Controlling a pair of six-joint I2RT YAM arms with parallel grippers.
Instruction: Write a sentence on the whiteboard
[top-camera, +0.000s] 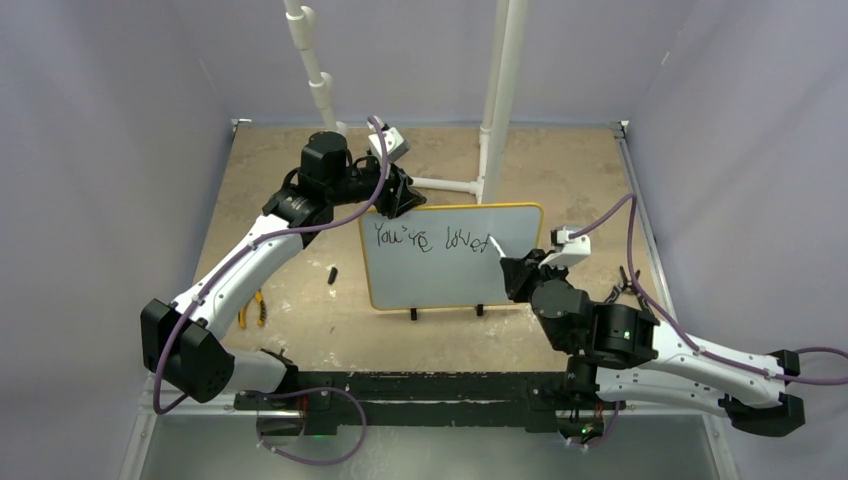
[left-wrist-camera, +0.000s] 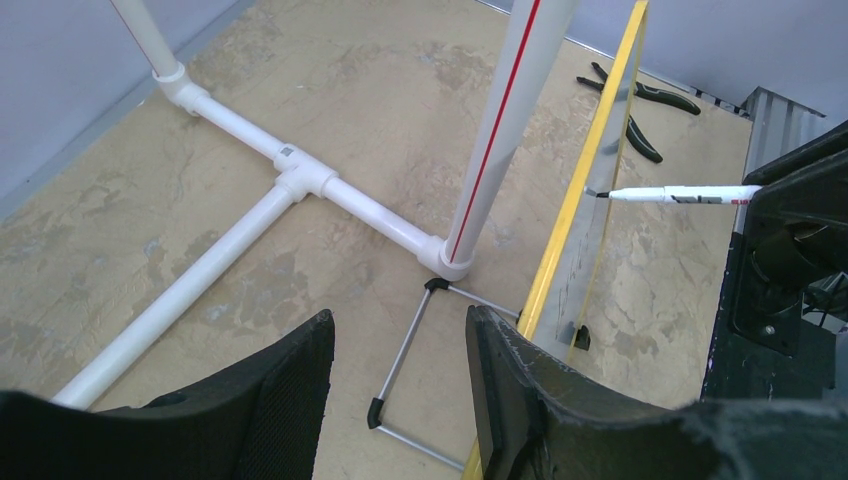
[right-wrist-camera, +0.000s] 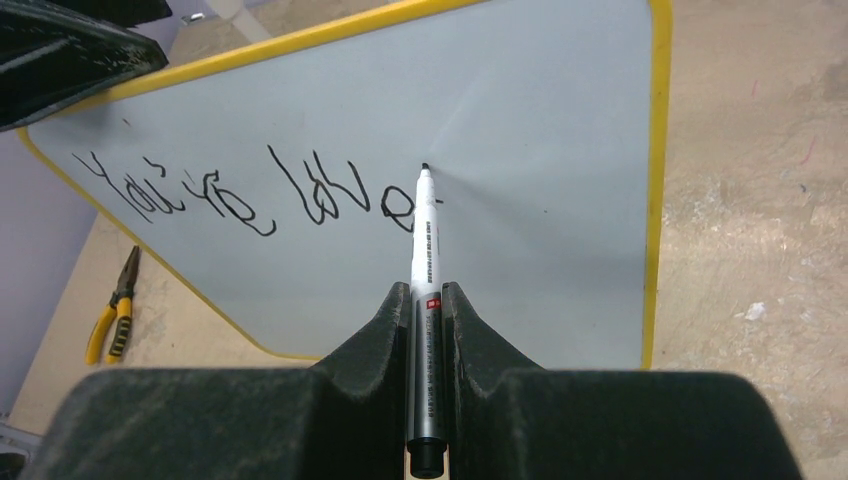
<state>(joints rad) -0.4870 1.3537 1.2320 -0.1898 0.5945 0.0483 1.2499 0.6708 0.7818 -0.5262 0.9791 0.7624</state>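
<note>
The whiteboard, yellow-framed, stands upright on two black feet at mid-table. The sentence is one line of black script reading about "You're love", also in the right wrist view. My right gripper is shut on a white marker; its tip touches the board just right of the last "e". My left gripper is at the board's top left corner. In the left wrist view its jaws are open and empty, with the board's yellow edge passing behind the right finger.
Yellow-handled pliers lie left of the board and a black marker cap lies nearer it. Black pliers lie to the right. A white PVC pipe frame stands behind the board, beside its wire stand.
</note>
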